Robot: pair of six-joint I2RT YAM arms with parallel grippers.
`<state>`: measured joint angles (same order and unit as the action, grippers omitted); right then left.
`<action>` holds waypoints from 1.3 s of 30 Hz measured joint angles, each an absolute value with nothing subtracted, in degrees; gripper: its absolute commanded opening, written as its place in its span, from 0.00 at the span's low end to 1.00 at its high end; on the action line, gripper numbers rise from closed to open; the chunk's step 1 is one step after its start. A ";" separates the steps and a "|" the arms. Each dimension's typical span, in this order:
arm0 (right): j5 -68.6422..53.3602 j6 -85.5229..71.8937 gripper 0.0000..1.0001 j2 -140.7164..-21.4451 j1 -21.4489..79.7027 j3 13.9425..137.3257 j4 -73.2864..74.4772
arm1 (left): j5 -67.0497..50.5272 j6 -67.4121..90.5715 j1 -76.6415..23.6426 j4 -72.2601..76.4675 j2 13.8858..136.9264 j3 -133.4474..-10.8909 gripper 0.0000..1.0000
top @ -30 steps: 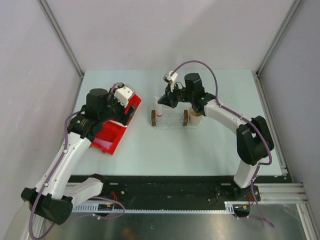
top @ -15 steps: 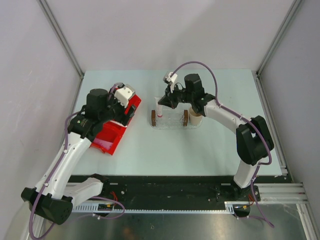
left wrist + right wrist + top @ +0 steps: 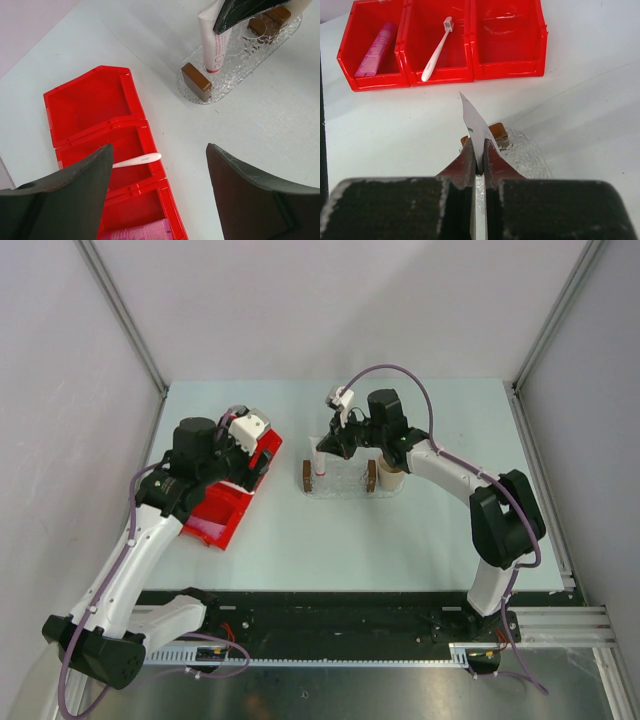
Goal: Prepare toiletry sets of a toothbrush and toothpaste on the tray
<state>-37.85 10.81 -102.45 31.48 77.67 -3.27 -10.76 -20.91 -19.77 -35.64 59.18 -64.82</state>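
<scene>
Right gripper point(image 3: 479, 157) pinches the white toothpaste tube point(image 3: 215, 45) by its crimped end, cap-down at the tray point(image 3: 235, 72); best laid flat between the brown blocks point(image 3: 196, 82) before release.

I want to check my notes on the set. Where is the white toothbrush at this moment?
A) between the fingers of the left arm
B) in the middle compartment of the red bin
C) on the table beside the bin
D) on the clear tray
B: the toothbrush lies in the middle compartment of the red bin, between the compartment with the pink tube and an empty one.
</scene>
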 measured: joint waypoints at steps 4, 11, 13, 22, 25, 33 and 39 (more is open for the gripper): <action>-37.93 10.98 0.00 -102.72 31.46 77.62 -3.27 | -10.79 -20.93 -19.77 -35.64 59.18 -64.79 0.80; -37.98 11.05 0.00 -102.76 31.38 77.60 -3.29 | -10.83 -20.93 -19.77 -35.64 59.16 -64.49 0.80; -37.95 11.07 0.00 -102.80 31.38 77.60 -3.29 | -10.90 -20.93 -19.75 -35.62 59.16 -64.49 0.80; -38.00 11.20 0.00 -103.79 31.35 77.54 -3.36 | -10.96 -20.93 -19.73 -35.62 59.16 -64.49 0.80; -38.00 11.22 0.00 -104.05 31.35 77.43 -3.64 | -11.14 -20.93 -19.73 -35.62 59.16 -64.49 0.80; -38.06 11.20 0.00 -104.57 31.20 77.12 -4.29 | -11.18 -20.93 -19.73 -35.62 59.16 -64.49 0.80; -38.26 11.20 0.00 -104.60 31.20 77.12 -4.82 | -11.20 -20.93 -19.73 -35.59 59.16 -64.47 0.80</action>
<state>-38.26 11.20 -104.60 31.20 77.12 -4.82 -11.20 -20.93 -19.73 -35.59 59.16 -64.47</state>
